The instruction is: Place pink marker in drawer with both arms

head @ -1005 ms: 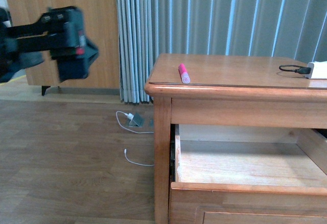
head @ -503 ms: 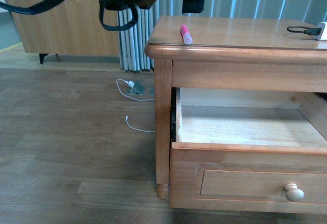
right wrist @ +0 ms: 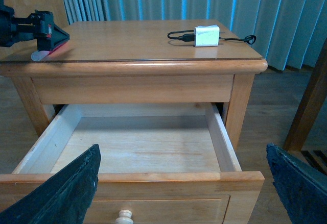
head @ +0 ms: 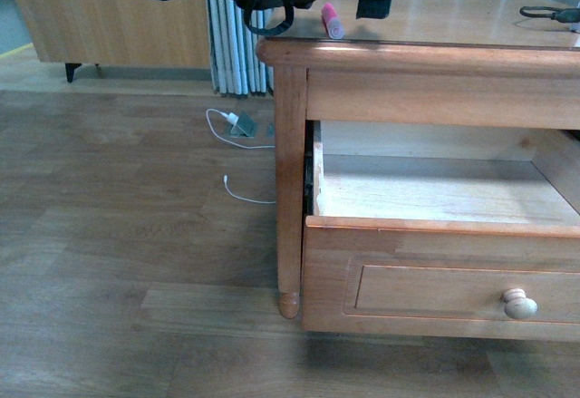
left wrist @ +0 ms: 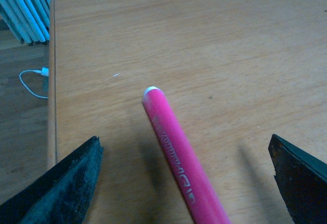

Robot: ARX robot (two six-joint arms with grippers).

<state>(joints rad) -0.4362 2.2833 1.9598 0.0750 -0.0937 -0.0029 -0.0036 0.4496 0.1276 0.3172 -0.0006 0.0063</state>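
Observation:
The pink marker [head: 332,19] lies on the top of the wooden table near its front left corner. My left gripper [head: 326,4] hangs open just over it. In the left wrist view the marker [left wrist: 176,147] lies between the spread fingertips of my left gripper [left wrist: 189,183], and nothing touches it. The drawer [head: 435,226] is pulled out, its pale interior bare, with its round knob [head: 519,304] on the front. My right gripper [right wrist: 184,183] is open over the drawer's front edge [right wrist: 138,177]. The right wrist view also shows the marker [right wrist: 43,54].
A white charger [right wrist: 206,35] with a black cable [head: 544,13] lies on the table's far right side. A white cable and plug [head: 237,126] lie on the floor by the curtain [head: 236,53]. A wooden cabinet [head: 118,17] stands at the left. Another wooden post [right wrist: 309,106] stands right of the table.
My left arm has swung from the far left to over the marker on the table top. The front view has tilted down, bringing the drawer front and knob into view.

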